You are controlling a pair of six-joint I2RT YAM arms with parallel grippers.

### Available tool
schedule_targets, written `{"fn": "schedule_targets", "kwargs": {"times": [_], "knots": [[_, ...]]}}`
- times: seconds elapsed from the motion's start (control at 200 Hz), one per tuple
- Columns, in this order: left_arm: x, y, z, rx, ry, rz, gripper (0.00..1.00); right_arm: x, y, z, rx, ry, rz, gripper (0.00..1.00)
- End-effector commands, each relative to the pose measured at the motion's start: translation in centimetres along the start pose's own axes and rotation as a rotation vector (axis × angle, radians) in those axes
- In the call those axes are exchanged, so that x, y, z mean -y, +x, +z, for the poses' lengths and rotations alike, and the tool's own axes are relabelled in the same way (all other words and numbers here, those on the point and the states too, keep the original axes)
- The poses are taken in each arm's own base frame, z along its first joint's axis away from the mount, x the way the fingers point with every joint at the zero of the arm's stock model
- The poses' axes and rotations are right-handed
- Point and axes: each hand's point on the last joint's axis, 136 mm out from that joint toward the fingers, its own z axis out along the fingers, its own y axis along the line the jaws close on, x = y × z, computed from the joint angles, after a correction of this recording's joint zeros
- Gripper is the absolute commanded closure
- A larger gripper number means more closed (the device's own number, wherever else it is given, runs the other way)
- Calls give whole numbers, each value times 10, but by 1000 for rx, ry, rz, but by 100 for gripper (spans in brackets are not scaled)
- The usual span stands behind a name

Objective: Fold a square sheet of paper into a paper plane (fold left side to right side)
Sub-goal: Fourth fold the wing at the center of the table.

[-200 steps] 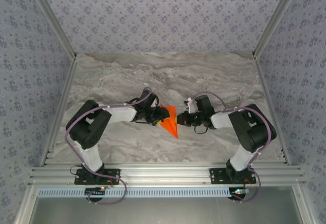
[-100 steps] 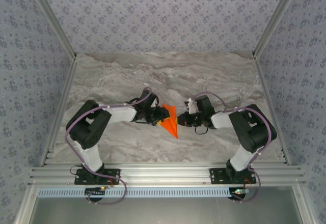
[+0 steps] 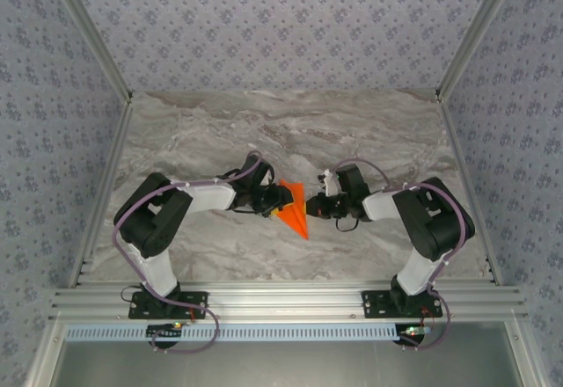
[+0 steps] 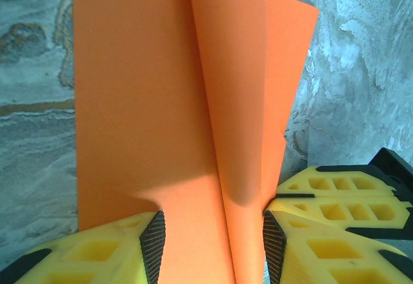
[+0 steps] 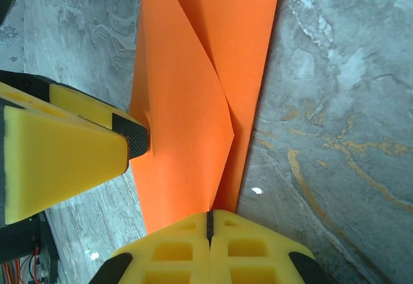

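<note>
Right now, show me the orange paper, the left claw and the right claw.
orange paper (image 3: 296, 212), top view, middle of the folded sheet.
left claw (image 4: 213, 242), left wrist view, midway between its parted fingertips.
right claw (image 5: 208, 216), right wrist view, seam where its fingertips meet.

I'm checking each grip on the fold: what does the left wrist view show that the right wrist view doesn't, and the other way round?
Left wrist view: the left gripper seen from behind, jaws apart, with a raised flap of the square sheet of paper standing between them. Right wrist view: the right gripper shut, the paper's edge running into the seam between its fingers, and a diagonal fold edge across the sheet. Both: the orange paper lying on the marble table, with the opposite arm's yellow fingers at its side.
</note>
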Motion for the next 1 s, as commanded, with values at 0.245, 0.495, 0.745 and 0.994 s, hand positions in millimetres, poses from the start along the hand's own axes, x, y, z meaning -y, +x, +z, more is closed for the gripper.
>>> {"fn": "schedule_targets", "kwargs": {"times": [0.245, 0.495, 0.745, 0.994], "knots": [[1, 3, -4, -1, -17, 17, 53, 14, 13, 3, -55, 71, 8, 100], [2, 2, -5, -1, -16, 17, 53, 16, 21, -2, -58, 85, 7, 100], [11, 1, -11, 7, 2, 38, 53, 23, 25, 1, -80, 116, 16, 100], [34, -5, -29, 34, 35, 96, 53, 33, 32, 2, -110, 162, 26, 100]]}}
